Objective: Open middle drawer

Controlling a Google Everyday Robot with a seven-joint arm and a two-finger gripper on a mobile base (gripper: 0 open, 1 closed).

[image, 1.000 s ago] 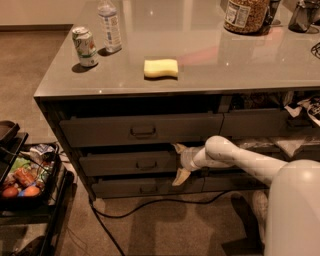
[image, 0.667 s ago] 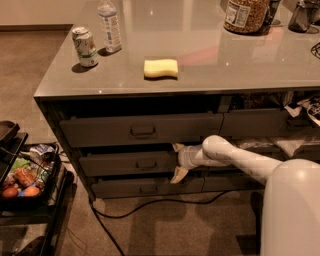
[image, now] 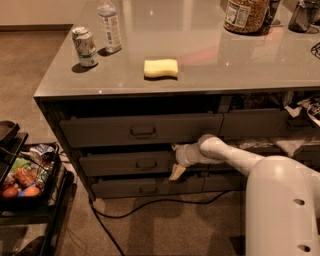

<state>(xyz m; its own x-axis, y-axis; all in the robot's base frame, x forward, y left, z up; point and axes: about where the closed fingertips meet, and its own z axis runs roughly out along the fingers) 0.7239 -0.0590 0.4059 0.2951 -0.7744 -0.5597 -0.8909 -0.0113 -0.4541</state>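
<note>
The middle drawer (image: 125, 163) is a wide dark-grey front with a small bar handle (image: 146, 164). It sits between a taller top drawer (image: 100, 131) and a bottom drawer (image: 125, 188). My gripper (image: 175, 160) is at the right end of the middle drawer's front, on the white arm (image: 225, 155) that reaches in from the right. Its fingers are spread apart, one finger (image: 174, 147) by the front's top edge and the other by its bottom edge. The front stands out slightly from the cabinet. The drawer's inside is hidden.
On the countertop (image: 210, 45) stand a can (image: 85, 47), a water bottle (image: 110, 26), a yellow sponge (image: 161, 68) and a jar (image: 245, 15). A cart with food (image: 25, 175) stands at the left. A cable (image: 150, 205) lies on the floor. Right-hand drawers hold white packets (image: 300, 145).
My gripper and forearm have shifted slightly to the left along the middle drawer's front. The drawer itself shows no clear movement.
</note>
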